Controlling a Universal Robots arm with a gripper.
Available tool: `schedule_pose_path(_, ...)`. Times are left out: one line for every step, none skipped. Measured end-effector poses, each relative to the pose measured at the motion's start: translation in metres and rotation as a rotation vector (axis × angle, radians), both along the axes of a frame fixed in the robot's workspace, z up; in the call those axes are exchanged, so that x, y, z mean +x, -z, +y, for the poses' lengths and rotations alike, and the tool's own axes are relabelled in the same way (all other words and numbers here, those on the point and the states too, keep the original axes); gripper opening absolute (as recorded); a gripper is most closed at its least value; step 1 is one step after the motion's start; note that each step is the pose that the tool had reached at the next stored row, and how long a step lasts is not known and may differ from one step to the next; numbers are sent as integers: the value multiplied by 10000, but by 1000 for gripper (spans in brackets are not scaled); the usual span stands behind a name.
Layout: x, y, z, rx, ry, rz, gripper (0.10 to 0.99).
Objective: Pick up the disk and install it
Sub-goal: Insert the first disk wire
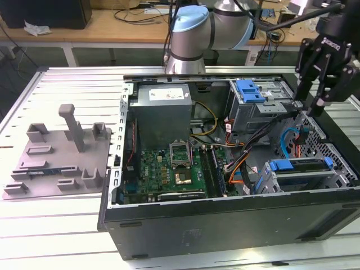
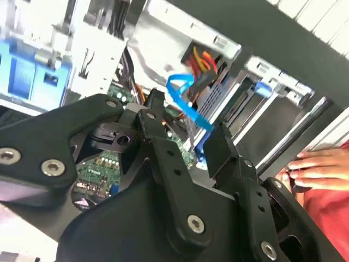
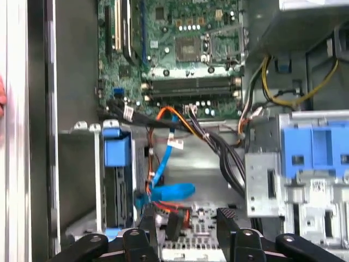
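Nearest you in the exterior view stood the dark side wall of the open computer case [image 1: 225,225], which lay on a slatted table [image 1: 56,225]. Just behind that wall, toward the exterior view's right, the disk [image 1: 304,165] sat on edge in a metal cage [image 1: 337,181], with its blue bracket showing at both ends. Nothing gripped it.

A grey fixture plate [image 1: 50,163] lay on the table at the exterior view's left, well apart from the case.

Deeper in the case you had the motherboard [image 1: 163,169]. A bundle of black and orange cables [image 1: 247,152] crossed between it and the cage. A loose blue cable [image 1: 289,138] looped above the disk's cage, in the space directly under the tool.

Farther back stood the grey power supply [image 1: 163,112]. Beside it was the upper drive cage [image 1: 253,115] with its blue latch [image 1: 250,90].

The gripper [image 1: 310,106] hung over the far corner of the case at the exterior view's right, near the upper drive cage. It was released. In the first wrist view its fingers [image 3: 226,218] stood spread with nothing between them, and the blue cable lay beyond them.

In the second wrist view a person's hand [image 2: 313,164] with a red sleeve [image 2: 330,213] was near the case rim.

Behind everything rose the arm [image 1: 191,28] and a wooden bench [image 1: 112,22].
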State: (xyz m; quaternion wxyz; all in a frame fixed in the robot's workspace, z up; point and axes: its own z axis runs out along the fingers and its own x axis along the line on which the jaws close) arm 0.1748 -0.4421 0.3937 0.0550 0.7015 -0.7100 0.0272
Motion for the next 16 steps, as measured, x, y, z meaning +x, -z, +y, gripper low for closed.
schedule_pose_path(44,4,5,-10,-1,-14,565)
schedule_pose_path(93,6,9,-36,-1,-38,565)
schedule_pose_path(143,7,13,-74,-1,-68,565)
schedule_pose_path(187,8,17,-112,-1,-93,565)
schedule_pose_path(234,10,22,-171,-1,-117,565)
schedule_pose_path(268,11,27,-278,-2,-130,565)
schedule_pose_path(321,10,47,-683,-5,-136,565)
schedule_pose_path(332,10,63,-977,-4,-142,565)
schedule_pose_path(336,11,68,-1113,11,-154,565)
schedule_pose_path(338,12,69,-1177,53,-171,565)
schedule_pose_path(338,17,69,-1196,163,-194,565)
schedule_pose_path(339,17,69,-1202,290,-205,565)
schedule_pose_path(339,19,69,-1203,378,-206,565)
schedule_pose_path(340,22,70,-1204,521,-204,565)
schedule_pose_path(340,25,70,-1203,632,-202,565)
schedule_pose_path(339,35,70,-1201,822,-204,565)
